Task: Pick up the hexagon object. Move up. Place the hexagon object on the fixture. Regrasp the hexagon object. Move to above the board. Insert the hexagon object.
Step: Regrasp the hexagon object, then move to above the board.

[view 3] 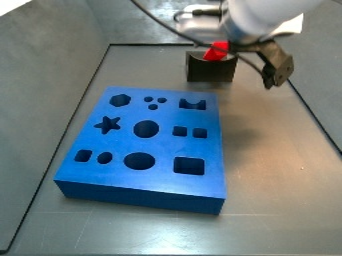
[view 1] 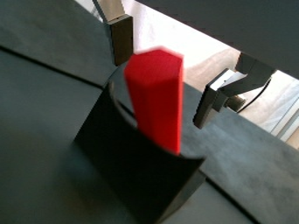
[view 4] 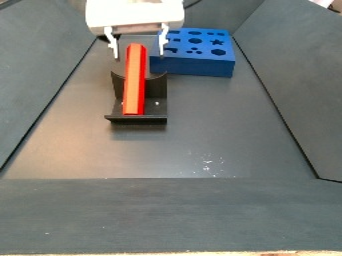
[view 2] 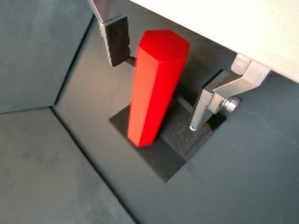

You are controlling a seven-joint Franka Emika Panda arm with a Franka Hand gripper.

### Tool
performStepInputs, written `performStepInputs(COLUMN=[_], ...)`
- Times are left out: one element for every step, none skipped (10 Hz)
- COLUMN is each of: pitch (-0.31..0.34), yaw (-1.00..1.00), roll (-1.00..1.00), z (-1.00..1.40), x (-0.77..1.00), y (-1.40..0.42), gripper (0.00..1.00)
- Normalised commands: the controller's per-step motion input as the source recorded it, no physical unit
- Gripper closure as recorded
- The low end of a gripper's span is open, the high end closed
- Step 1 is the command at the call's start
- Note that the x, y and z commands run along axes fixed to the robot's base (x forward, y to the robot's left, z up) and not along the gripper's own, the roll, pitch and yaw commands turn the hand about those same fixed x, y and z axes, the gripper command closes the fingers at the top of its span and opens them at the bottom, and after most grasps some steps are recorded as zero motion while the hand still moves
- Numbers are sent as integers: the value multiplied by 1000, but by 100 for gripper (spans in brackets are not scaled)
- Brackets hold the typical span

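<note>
The red hexagon object [view 2: 156, 87] rests on the dark fixture [view 2: 177, 150], leaning up out of its notch; it also shows in a wrist view [view 1: 158, 92] and in both side views [view 4: 132, 80] [view 3: 217, 49]. My gripper [view 2: 163, 74] is open around the bar's upper part. One finger [view 2: 117, 42] stands on one side and the other finger [view 2: 208, 103] on the other, each with a gap to the bar. The blue board [view 3: 147, 140] with its cut-out holes lies on the floor apart from the fixture [view 3: 207, 68]; it shows behind the fixture in a side view [view 4: 198, 50].
Sloping dark walls [view 4: 40, 110] enclose the dark floor on both sides. The fixture's base plate [view 4: 138, 112] lies flat on the floor.
</note>
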Motion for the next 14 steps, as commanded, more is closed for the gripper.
performStepInputs(pitch=[19, 0, 33, 35, 66, 90, 154, 175, 196, 199, 197, 187, 166, 144], yaw=[63, 0, -228, -223, -181, -157, -92, -67, -6, 46, 81, 111, 143, 157], roll=[108, 0, 222, 216, 166, 126, 53, 26, -15, -32, -32, -33, -27, -22], z=[-217, 0, 1000, 1000, 1000, 1000, 1000, 1000, 1000, 1000, 1000, 1000, 1000, 1000], x=[135, 0, -20, -20, -21, -19, -21, -21, -22, -20, -17, -12, -9, -3], y=[-43, 0, -176, -176, -164, -158, -152, -148, -140, -133, -128, -122, -116, -108], gripper=[0, 100, 100, 100, 100, 100, 100, 100, 100, 100, 100, 100, 100, 100])
